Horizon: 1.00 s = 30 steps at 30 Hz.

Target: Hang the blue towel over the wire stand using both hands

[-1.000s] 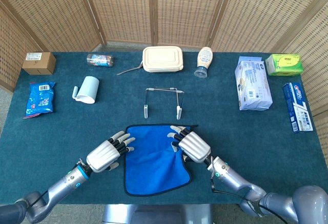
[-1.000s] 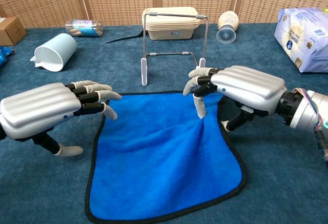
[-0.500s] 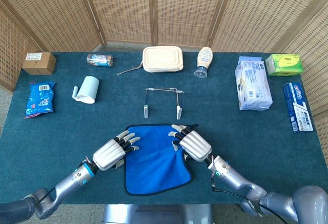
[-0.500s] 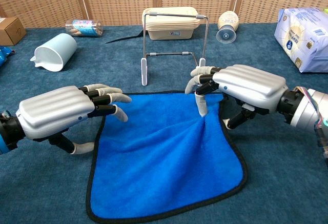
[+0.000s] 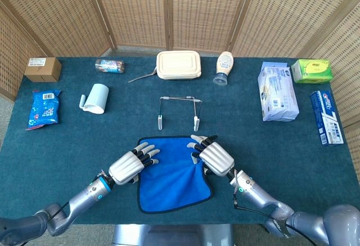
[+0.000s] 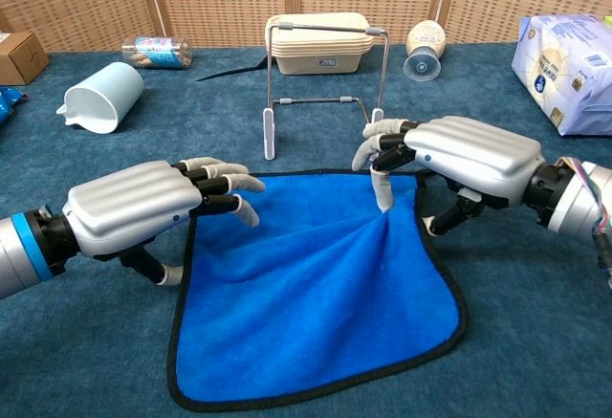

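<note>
Blue towel [image 6: 316,303]: flat on teal table [image 5: 67,144], near edge, far hem just short of wire stand [image 6: 325,74]. Left hand [image 6: 143,203]: over towel's left edge, fingers spread, nothing gripped. Right hand [image 6: 459,155]: one fingertip pressing cloth, puckering it; grip not discernible. Beyond: pale mug [image 5: 95,98], lunch box [image 5: 179,65], bottle [image 5: 224,67]. Wicker screens [image 5: 197,9] behind.

My left hand [image 6: 143,206] has moved rightward and forward from beside the blue towel [image 6: 306,298] to over its left edge, fingertips now above the cloth near the far left corner. My right hand [image 6: 459,155] has shifted slightly right and toward the far edge, one finger pressing the cloth. The towel's folds are about the same, and its near edge has drawn only slightly further from me.
</note>
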Motion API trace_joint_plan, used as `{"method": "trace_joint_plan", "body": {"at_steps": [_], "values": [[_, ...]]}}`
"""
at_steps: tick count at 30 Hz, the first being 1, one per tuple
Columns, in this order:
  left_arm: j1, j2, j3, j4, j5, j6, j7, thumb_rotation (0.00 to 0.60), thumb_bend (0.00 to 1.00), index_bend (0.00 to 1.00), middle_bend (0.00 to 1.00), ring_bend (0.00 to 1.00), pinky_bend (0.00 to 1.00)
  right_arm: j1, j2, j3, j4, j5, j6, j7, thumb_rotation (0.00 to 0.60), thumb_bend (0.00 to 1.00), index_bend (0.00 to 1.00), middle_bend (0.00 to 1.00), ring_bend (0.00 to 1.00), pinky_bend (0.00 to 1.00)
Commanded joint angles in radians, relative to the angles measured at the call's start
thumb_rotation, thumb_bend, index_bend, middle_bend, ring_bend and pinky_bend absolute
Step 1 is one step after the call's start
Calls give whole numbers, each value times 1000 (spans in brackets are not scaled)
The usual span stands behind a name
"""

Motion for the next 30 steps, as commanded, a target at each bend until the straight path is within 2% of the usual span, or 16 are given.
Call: {"method": "trace_joint_plan", "body": {"at_steps": [1, 8, 14, 30], "values": [[-4, -15, -5, 10, -4, 12, -8, 600, 429, 261, 126, 48, 98, 0, 2, 1, 0, 0, 0, -1, 600, 506, 674, 255, 99, 205], [-11, -54, -6, 43, -7, 33, -14, 600, 462, 296, 149, 75, 118, -5, 4, 3, -4, 5, 2, 3, 600, 507, 672, 255, 99, 206], [-21, -76, -4, 63, -12, 36, -22, 600, 605, 338, 172, 98, 125, -7, 5, 3, -5, 5, 4, 5, 600, 506, 670, 255, 98, 206], [-38, -87, 9, 71, -29, 30, -35, 600, 694, 334, 165, 99, 126, -10, 4, 4, 3, 7, 2, 10, 600, 508, 667, 255, 97, 209]]}}
